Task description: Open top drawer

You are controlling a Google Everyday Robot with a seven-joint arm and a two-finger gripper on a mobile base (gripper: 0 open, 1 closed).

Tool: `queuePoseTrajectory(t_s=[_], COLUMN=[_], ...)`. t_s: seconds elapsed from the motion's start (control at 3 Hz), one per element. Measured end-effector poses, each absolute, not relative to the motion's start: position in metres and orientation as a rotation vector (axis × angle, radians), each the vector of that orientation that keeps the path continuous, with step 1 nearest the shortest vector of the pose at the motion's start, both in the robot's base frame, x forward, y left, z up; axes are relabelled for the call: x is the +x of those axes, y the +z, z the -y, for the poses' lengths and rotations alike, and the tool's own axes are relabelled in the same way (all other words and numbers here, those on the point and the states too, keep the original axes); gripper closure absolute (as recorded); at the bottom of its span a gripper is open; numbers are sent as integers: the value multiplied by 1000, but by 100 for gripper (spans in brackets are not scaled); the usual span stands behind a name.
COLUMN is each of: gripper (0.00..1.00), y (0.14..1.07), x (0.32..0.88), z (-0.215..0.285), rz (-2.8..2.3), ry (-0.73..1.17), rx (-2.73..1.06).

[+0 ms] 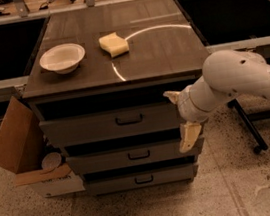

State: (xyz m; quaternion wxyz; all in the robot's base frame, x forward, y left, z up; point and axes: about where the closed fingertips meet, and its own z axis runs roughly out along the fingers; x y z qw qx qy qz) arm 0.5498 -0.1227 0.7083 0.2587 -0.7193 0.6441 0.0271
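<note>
One worry: your pincer (182, 117) sits spread open at the right end of the top drawer (87, 128), just under the bench (157, 56) top, well off its handle (129, 119), so closing there probably grabs nothing.

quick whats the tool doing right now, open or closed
tool: open, holding nothing, by the right end of the top drawer front.

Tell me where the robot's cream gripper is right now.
In the camera view, the cream two-finger gripper hangs open at the right end of the tall grey top drawer front, right of its small dark loop handle.
</note>
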Motion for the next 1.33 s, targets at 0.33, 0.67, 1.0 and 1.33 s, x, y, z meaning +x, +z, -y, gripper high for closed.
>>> queuePoseTrajectory(t_s=[0.33,0.67,1.0,1.33], gripper=[0,0,0,16], y=[693,682,673,663], x=[564,576,586,593], z=[120,117,114,112], rz=[-1754,-1763,-1770,-1779], ry=[64,54,57,73], rx=[-1975,-1996,-2010,-2025])
